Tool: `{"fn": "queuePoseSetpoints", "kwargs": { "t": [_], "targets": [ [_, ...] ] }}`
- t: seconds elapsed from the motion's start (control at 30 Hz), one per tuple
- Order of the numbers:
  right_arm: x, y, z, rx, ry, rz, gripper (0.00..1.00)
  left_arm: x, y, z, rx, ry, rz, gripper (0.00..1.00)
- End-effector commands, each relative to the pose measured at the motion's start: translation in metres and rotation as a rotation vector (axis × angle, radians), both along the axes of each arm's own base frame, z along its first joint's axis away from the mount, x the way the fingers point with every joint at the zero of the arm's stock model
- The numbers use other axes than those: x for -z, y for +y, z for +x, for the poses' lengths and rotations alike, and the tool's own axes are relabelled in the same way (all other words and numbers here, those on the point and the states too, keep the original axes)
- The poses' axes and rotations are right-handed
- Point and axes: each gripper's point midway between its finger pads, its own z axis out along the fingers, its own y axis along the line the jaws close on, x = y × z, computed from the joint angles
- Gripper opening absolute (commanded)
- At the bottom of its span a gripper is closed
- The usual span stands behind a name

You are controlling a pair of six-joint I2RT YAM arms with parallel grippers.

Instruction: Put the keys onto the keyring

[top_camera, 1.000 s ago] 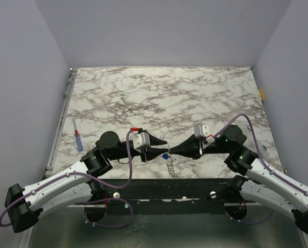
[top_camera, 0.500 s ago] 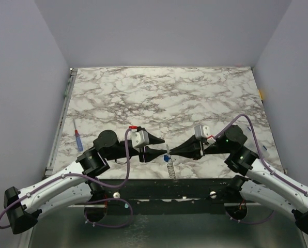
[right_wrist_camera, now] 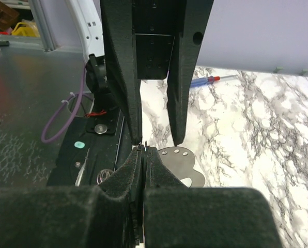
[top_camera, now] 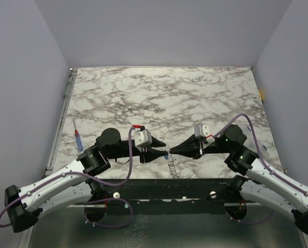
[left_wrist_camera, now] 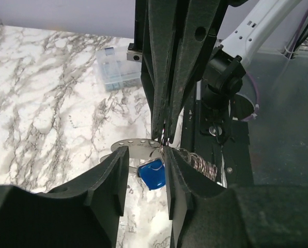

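Progress is looking partial: the keyring (left_wrist_camera: 158, 151) is being held up off the marble table (top_camera: 159, 93) at about 6 o'clock, close to the near edge. The right gripper (right_wrist_camera: 142, 153) is reaching in from 3 o'clock with its fingers pressed together on the thin wire. The left gripper (left_wrist_camera: 146, 155) is facing it from 9 o'clock with its fingers apart, straddling the keys without touching them. A blue-headed key (left_wrist_camera: 152, 174) and a flat silvery key (left_wrist_camera: 136, 146) pierced with small holes are hanging right at the ring. Whether either is already threaded onto the wire is too fine to tell, so I am judging that the threading itself is what is left. The ring is showing as a pale, hair-thin loop, nearly lost against the veined stone. Its spiral cord (top_camera: 171, 166) is dangling in a coiled tangle toward 6 o'clock.
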Motion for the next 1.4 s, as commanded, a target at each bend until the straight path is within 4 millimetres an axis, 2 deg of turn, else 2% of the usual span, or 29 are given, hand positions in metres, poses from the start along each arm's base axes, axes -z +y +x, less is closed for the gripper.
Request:
{"fn": "queuePoseSetpoints", "kwargs": {
  "t": [0.0, 0.47, 0.53, 0.63, 0.67, 0.97, 1.03, 1.13, 1.2, 1.37],
  "targets": [
    [-0.011, 0.001, 0.000, -0.009, -0.028, 0.017, 0.01, -0.009, -0.006, -0.005, 0.043, 0.008, -0.012, 0.37],
    [-0.011, 0.001, 0.005, 0.014, -0.033, 0.018, 0.01, 0.000, -0.019, -0.009, 0.083, 0.101, -0.039, 0.33],
    [-0.009, 0.002, 0.005, 0.015, -0.030, 0.013, 0.01, 0.001, -0.020, -0.008, 0.083, 0.107, -0.040, 0.26],
    [-0.009, 0.001, 0.005, 0.014, -0.028, 0.013, 0.01, 0.001, -0.020, -0.006, 0.075, 0.102, -0.040, 0.03],
    [-0.008, 0.001, 0.004, 0.013, -0.028, 0.012, 0.01, 0.001, -0.020, -0.005, 0.070, 0.098, -0.041, 0.00],
    [-0.007, -0.001, 0.008, 0.047, -0.003, 0.000, 0.01, 0.000, -0.012, 0.005, 0.001, 0.035, -0.047, 0.00],
    [-0.007, -0.001, 0.012, 0.073, 0.028, -0.009, 0.08, -0.001, -0.011, 0.005, -0.003, 0.026, -0.051, 0.00],
    [-0.010, -0.001, 0.019, 0.115, 0.055, -0.029, 0.27, 0.000, -0.010, 0.004, 0.003, 0.024, -0.042, 0.00],
    [-0.011, -0.003, 0.023, 0.144, 0.072, -0.053, 0.34, 0.001, -0.010, 0.003, 0.008, 0.020, -0.036, 0.00],
    [0.000, -0.007, 0.021, 0.137, 0.085, -0.146, 0.37, 0.002, -0.007, 0.001, 0.010, 0.013, -0.016, 0.00]
  ]
}}
